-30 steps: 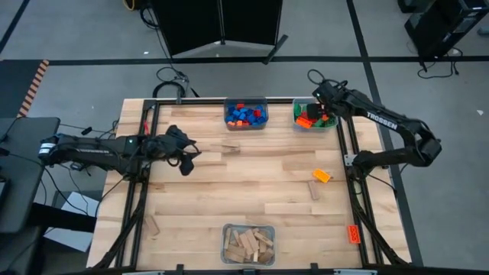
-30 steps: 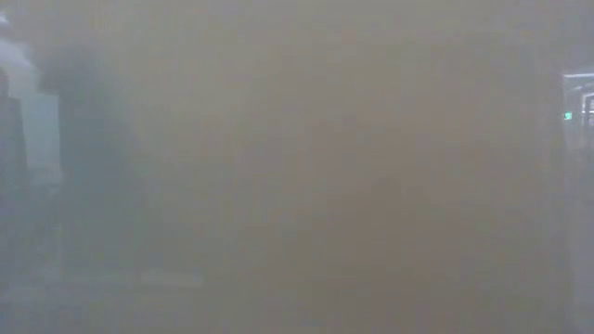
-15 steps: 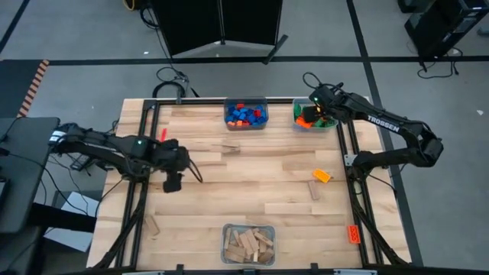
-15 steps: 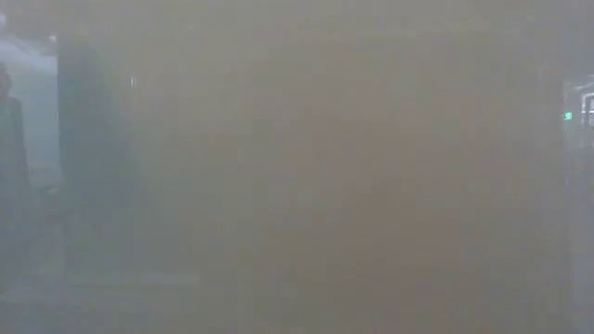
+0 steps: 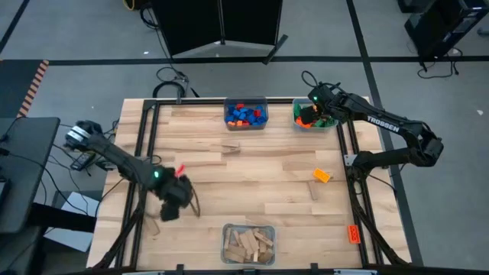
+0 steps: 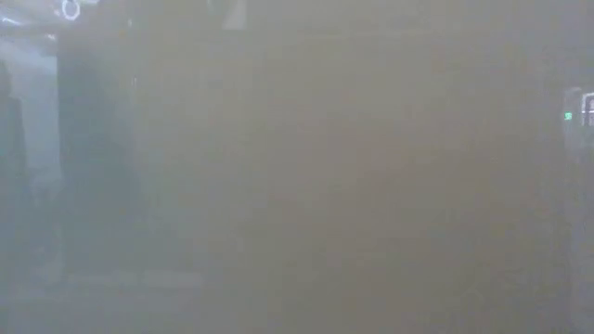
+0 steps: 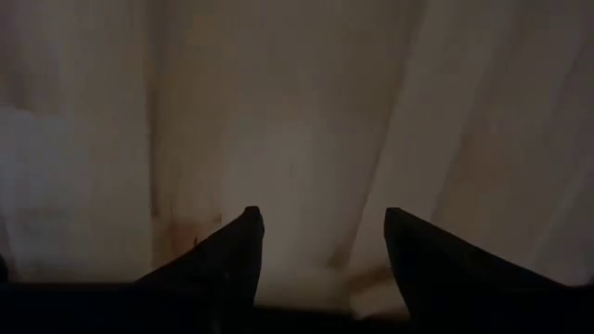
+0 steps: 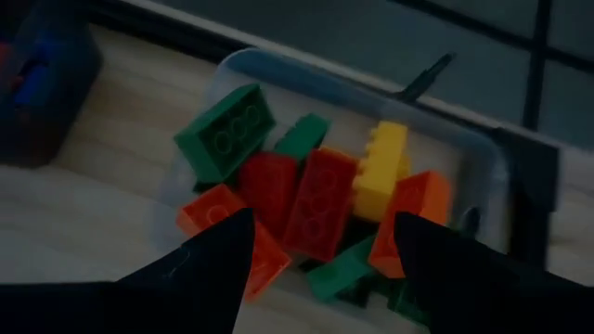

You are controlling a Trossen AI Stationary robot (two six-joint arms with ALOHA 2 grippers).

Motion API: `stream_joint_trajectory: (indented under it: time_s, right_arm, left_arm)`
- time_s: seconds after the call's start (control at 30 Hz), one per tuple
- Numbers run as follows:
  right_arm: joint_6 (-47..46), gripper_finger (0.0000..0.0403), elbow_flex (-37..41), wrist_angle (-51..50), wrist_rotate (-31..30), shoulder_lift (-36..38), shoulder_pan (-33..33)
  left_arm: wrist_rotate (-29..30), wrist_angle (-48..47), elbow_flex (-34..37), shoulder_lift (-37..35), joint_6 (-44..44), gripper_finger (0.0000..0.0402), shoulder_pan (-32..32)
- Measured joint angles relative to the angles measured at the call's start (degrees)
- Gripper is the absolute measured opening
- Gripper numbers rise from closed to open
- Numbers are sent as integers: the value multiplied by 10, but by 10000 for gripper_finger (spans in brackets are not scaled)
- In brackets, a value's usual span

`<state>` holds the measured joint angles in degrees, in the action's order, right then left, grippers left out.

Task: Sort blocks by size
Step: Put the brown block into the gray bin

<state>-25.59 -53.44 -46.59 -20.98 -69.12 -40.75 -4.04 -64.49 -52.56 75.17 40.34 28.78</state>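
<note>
Basically, the left gripper (image 7: 318, 232) had its two fingers spread wide with nothing between them, hanging low over bare wood near the table's (image 5: 267, 172) front-left edge, and a loose tan wooden block (image 5: 153, 225) lay just beside it, apart from the jaws. The right gripper (image 8: 320, 237) was equally wide and empty, poised above the clear bin (image 8: 483, 176) at the back right corner, which held big studded bricks (image 8: 320, 199) in red, green, yellow and orange. Other task pieces were spread out: a small-brick bin (image 5: 245, 114) at the back centre, a wooden-block bin (image 5: 248, 244) at the front centre, an orange brick (image 5: 321, 176) and another wooden block (image 5: 313, 191) loose on the right half, one more wooden piece (image 5: 231, 147) near the back, and a red brick (image 5: 354, 233) out at the right rail. Likely step: the left arm picking up the tan block by the front-left edge. To do it well, it should square the jaws across the block's narrow sides, descend centred, close only once both fingers flank it, then carry it to the wooden-block bin. The low view showed nothing usable.
</note>
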Motion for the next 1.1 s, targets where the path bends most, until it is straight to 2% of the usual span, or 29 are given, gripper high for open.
stream_joint_trajectory:
  time_s: [0.2,0.4,0.77,0.97,1.1]
  right_arm:
    - [-50,272,0,-14,83,0,25]
    - [-171,262,0,-32,95,1,120]
    - [-459,249,0,-29,19,1,372]
    - [-599,248,0,-28,-41,1,489]
    - [-661,247,0,-28,-68,1,541]
  left_arm:
    - [7,-16,0,67,-93,232,93]
    - [32,1,0,77,-121,232,177]
    - [64,86,18,76,-131,232,338]
    - [84,131,42,77,-124,232,364]
    - [61,169,56,77,-161,226,364]
